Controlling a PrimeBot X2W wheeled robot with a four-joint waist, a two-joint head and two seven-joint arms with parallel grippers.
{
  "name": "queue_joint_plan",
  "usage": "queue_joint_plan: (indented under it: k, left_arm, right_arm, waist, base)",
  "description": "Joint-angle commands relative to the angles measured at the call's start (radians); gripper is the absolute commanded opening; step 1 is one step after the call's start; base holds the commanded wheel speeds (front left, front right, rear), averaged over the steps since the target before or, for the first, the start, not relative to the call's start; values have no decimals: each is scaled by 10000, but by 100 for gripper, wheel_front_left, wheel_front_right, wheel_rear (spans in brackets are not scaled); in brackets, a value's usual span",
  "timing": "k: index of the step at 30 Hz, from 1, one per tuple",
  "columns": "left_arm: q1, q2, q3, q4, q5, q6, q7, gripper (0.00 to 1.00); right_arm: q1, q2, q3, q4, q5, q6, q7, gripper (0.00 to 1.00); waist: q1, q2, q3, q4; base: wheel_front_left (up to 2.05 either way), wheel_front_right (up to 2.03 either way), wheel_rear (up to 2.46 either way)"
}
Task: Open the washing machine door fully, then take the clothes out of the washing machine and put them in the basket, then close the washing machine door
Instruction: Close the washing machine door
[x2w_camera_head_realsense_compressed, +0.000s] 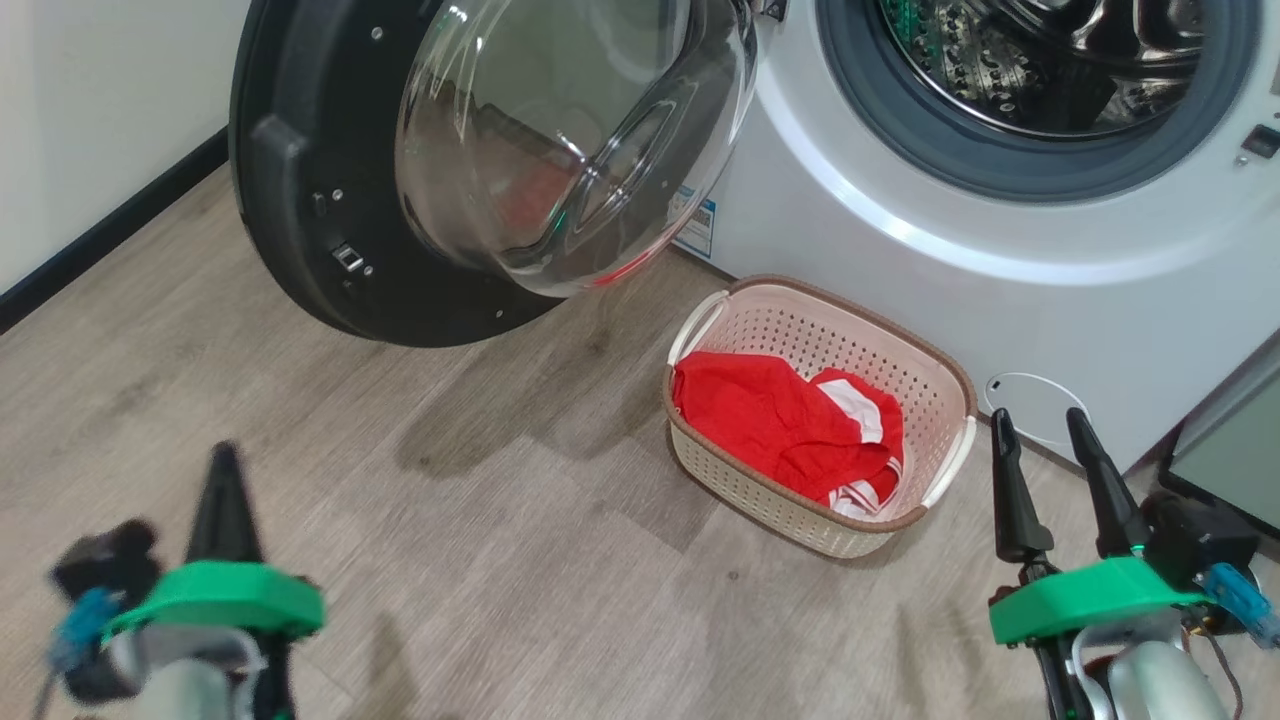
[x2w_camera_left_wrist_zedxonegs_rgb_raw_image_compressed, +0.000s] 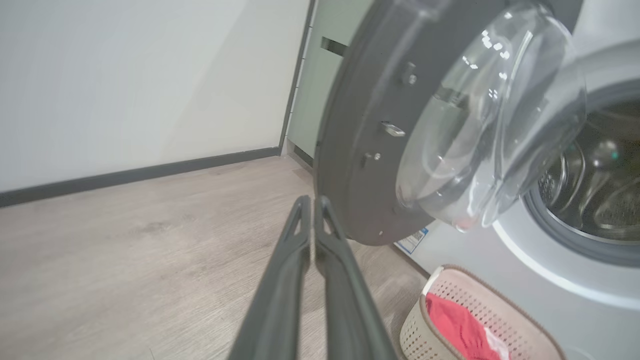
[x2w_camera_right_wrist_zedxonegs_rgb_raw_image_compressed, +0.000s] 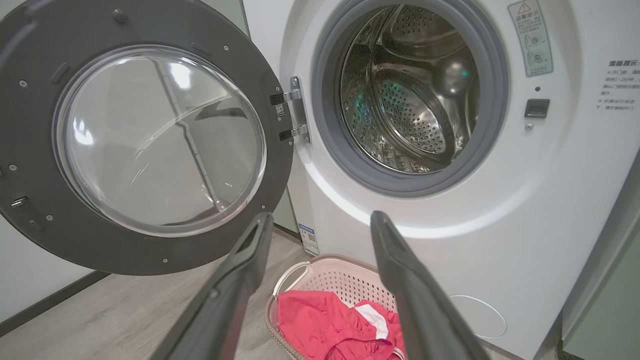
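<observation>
The washing machine door stands swung wide open to the left, its glass bowl facing out; it shows too in both wrist views. The white washing machine has a bare steel drum. On the floor before it, the cream basket holds the red clothes with white stripes. My left gripper is shut and holds nothing, low at the left, well short of the door. My right gripper is open, just right of the basket.
Wooden floor spreads between me and the door. A white wall with a dark skirting runs on the left. A pale green cabinet stands right of the machine, another behind the door.
</observation>
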Motion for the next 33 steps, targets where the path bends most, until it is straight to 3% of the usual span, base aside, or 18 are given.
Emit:
queue_joint_plan:
  k: [1, 5, 13, 21, 25, 33]
  left_arm:
    - [-338, 125, 626, -146, -475, -81, -93, 0]
    - [-804, 467, 1445, 462, -2143, -323, 243, 0]
    - [-2933, 1778, 2861, 1817, -6028, -412, 3240, 0]
    - [-5518, 3420, 4954, 4342, -9064, 535, 5657, 0]
    - [-6629, 4312, 5356, 5518, -9864, 870, 6848, 0]
    - [-7415, 4986, 5094, 6441, -9936, 886, 7813, 0]
  right_arm:
    - [-305, -154, 261, -267, 29, -7, -92, 100]
    - [-157, -129, 118, -294, 44, -7, -92, 100]
    - [251, -24, -162, -429, -36, -7, -92, 100]
    - [142, -12, -44, -405, -79, -7, -92, 100]
    - [89, -99, -45, -408, -90, -7, -92, 100]
    - [-62, -240, 26, -379, -50, -7, -92, 100]
  waist:
    - [0, 0, -43, -22]
    - [0, 0, -149, -84]
    - [0, 0, -242, -353]
    - [0, 0, -45, -1236]
    - [0, 0, 16, -1774]
    - [0, 0, 229, -2532]
  base:
    - [0, 0, 0]
    - [0, 0, 0]
    - [0, 0, 0]
    - [0, 0, 0]
    - [0, 0, 0]
    - [0, 0, 0]
